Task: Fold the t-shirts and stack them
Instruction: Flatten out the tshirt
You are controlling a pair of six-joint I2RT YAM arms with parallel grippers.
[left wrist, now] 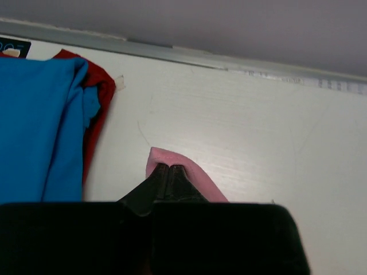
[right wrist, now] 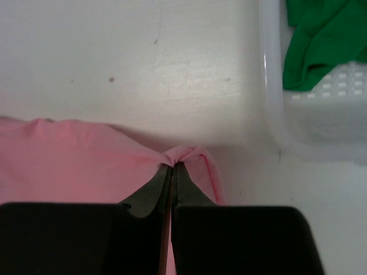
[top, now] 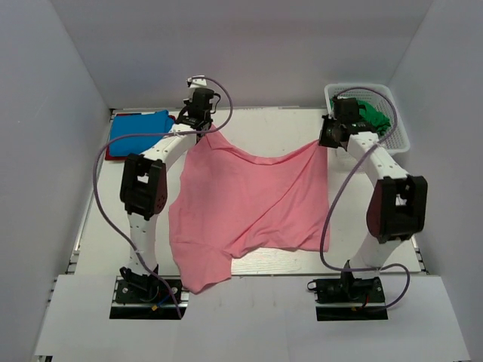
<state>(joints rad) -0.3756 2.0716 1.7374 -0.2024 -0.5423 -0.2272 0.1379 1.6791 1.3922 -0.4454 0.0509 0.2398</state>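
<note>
In the top view, one salmon pink t-shirt (top: 249,204) is seen spread across the table (top: 272,121), reaching its near edge. Its far left corner is pinched by the left gripper (top: 204,128), and its far right corner by the right gripper (top: 326,139). One bright blue t-shirt (top: 139,127) is laid on one red t-shirt (top: 113,156) at the far left. One white basket (top: 400,132) at the far right holds green cloth (top: 375,113); how many shirts it makes cannot be counted.

In the left wrist view, the two fingers are seen closed on a pink corner (left wrist: 163,154). The blue shirt (left wrist: 40,126) is seen well to the left, with red (left wrist: 94,132) showing under its edge.

In the right wrist view, the two fingers are seen clamped on bunched pink cloth (right wrist: 69,154), near the basket wall (right wrist: 309,126). One green mass (right wrist: 321,40) is seen inside the basket.
</note>
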